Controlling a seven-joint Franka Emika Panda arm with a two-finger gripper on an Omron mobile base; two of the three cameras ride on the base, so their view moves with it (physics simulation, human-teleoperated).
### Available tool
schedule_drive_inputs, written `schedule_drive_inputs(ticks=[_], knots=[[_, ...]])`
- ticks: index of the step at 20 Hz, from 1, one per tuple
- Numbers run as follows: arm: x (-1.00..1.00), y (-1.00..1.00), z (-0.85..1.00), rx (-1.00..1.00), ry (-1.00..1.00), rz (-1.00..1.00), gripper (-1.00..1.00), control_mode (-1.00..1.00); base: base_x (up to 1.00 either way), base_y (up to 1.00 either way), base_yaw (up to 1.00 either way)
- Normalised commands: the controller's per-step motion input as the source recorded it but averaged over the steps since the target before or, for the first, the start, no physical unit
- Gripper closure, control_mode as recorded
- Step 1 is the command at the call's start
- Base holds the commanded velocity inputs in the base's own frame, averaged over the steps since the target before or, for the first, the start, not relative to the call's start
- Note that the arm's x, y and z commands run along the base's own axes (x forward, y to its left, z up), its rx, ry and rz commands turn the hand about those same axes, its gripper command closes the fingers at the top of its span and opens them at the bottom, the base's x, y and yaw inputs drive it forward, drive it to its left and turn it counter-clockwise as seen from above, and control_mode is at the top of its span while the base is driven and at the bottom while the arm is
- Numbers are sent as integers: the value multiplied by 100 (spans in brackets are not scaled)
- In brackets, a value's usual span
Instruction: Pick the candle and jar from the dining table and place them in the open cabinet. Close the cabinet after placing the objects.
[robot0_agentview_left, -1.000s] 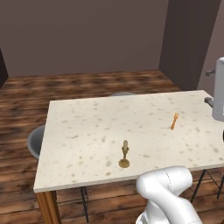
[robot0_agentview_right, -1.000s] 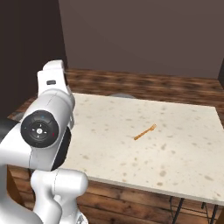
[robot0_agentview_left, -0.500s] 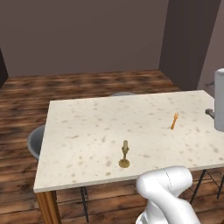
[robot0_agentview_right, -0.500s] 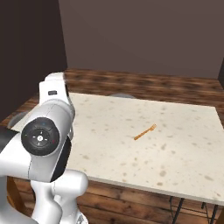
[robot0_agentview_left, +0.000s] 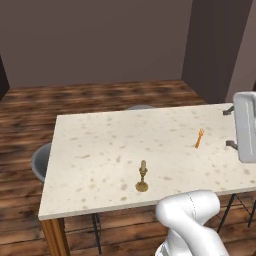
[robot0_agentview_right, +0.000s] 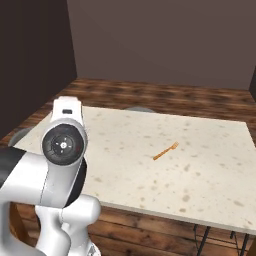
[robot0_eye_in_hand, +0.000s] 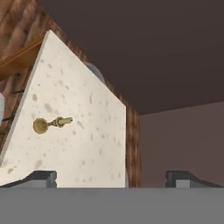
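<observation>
Home dining room, speckled stone dining table (robot0_agentview_left: 115, 145), grey chairs (robot0_agentview_left: 41, 161), plank floor (robot0_agentview_left: 100, 97)

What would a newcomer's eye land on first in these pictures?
Probably the big cream speckled dining table, nearly bare amid dark walls and wood floor. On it stand the small brass-based candle near the front edge and an orange fork toward the right. The white arm bulks large in the right base view, and the gripper is open.

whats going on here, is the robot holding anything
No, nothing is held. The white arm's gripper is open and empty, looking across the dining table toward the candle, which stands upright near the table's front edge. An orange fork lies farther right on the tabletop.
</observation>
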Motion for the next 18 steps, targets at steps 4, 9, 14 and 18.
schedule_drive_inputs(ticks=[4, 9, 14, 18], knots=[[29, 40, -43, 21, 18, 9, -100, -100, 0, 0, 0], [32, 48, -51, 19, 13, 10, -100, -100, 0, 0, 0], [2, 22, -41, 7, 9, 8, -100, -100, 0, 0, 0], [-4, 11, -40, 5, 9, 5, -100, -100, 0, 0, 0]])
